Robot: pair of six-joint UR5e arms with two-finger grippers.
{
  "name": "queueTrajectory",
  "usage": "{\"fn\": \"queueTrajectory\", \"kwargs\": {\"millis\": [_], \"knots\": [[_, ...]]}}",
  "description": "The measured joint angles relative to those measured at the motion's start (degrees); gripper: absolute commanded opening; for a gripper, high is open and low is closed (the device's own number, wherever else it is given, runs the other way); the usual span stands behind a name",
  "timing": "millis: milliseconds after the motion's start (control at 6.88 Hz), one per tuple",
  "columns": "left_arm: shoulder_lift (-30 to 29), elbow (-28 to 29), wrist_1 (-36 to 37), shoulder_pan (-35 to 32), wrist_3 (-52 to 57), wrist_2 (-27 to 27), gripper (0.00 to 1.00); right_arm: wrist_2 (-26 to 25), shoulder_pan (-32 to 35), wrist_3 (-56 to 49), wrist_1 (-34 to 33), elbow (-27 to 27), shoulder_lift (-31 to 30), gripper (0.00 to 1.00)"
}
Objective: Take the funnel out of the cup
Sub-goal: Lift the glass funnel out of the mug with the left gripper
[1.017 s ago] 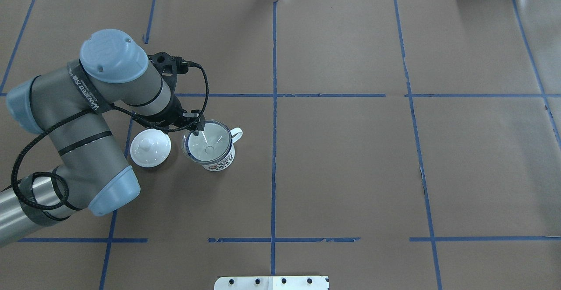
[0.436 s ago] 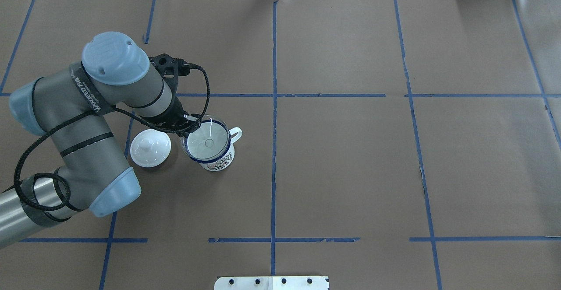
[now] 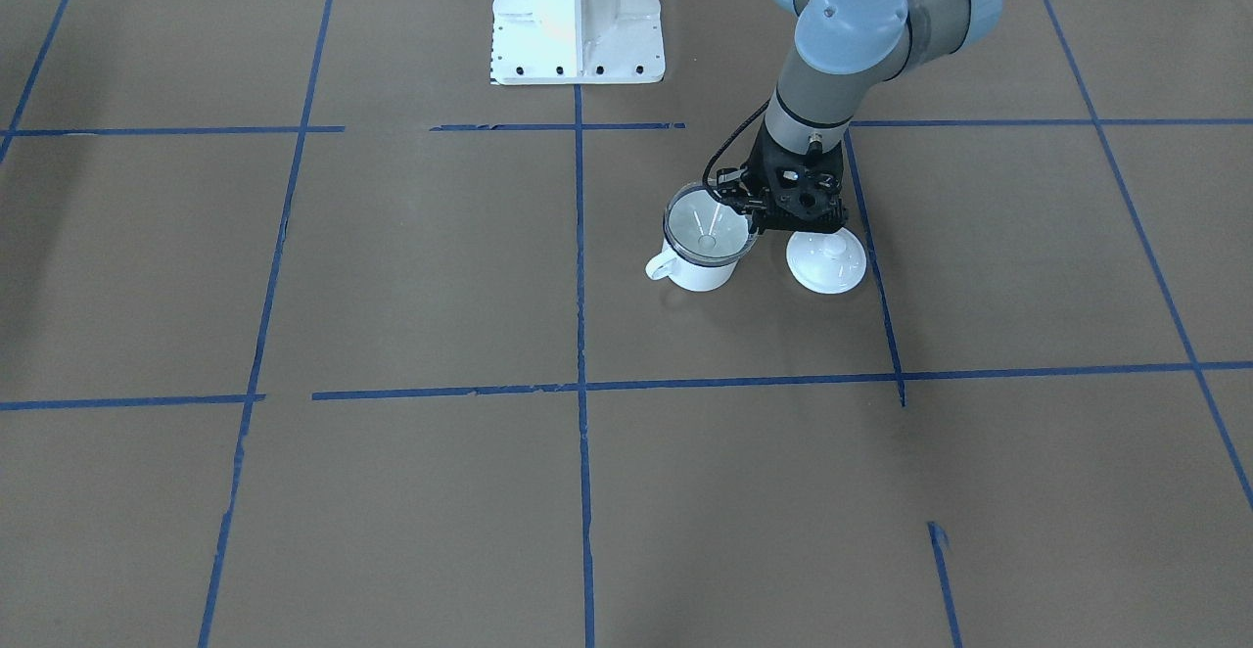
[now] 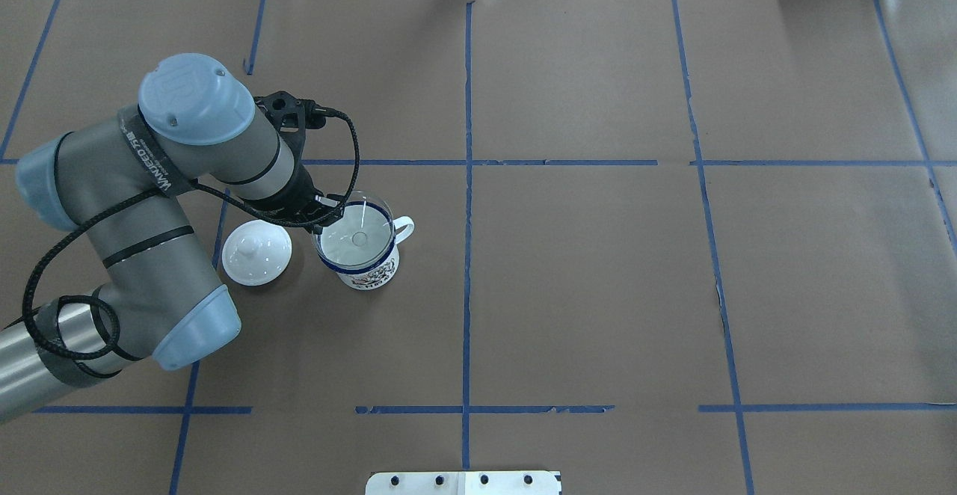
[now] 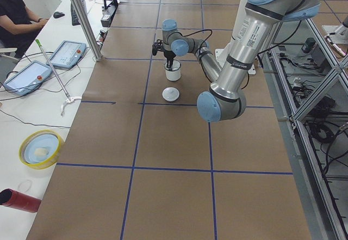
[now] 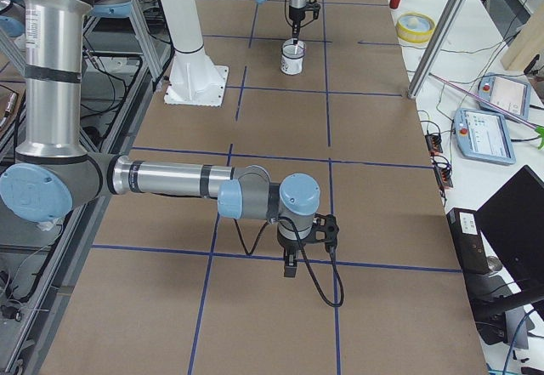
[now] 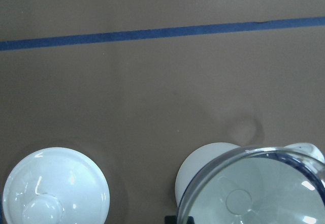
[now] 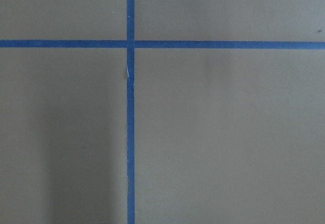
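Observation:
The clear funnel (image 4: 359, 239) is over the mouth of the white cup (image 4: 370, 274), which has a blue rim and its handle to the right. My left gripper (image 4: 329, 216) is shut on the funnel's left rim. In the front view the funnel's rim sits slightly above the cup (image 3: 700, 276), with the gripper (image 3: 752, 217) beside it. The left wrist view shows the funnel's rim (image 7: 254, 193) offset from the cup (image 7: 203, 176) below. The spout is inside the cup. My right gripper (image 6: 289, 266) hangs over bare table far away; I cannot tell its state.
A white domed lid (image 4: 256, 253) with a knob lies on the table just left of the cup, under my left forearm; it also shows in the left wrist view (image 7: 55, 186). The robot's white base (image 3: 578, 12) stands at the table's near edge. Blue tape lines grid the brown table.
The funnel has hardly moved, and neither has my left gripper. The cup and lid have stayed put.

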Motion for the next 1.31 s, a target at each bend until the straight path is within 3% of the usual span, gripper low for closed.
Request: {"fn": "queueTrajectory", "kwargs": {"millis": [726, 1308], "knots": [[0.6, -4.2, 1.7, -0.8, 0.3, -0.3, 0.0, 0.0, 0.0, 0.0, 0.0, 0.0, -0.1, 1.0], [-0.6, -11.5, 10.1, -11.2, 5.5, -4.9, 0.0, 0.0, 0.0, 0.0, 0.0, -0.1, 0.0, 1.0]]}}
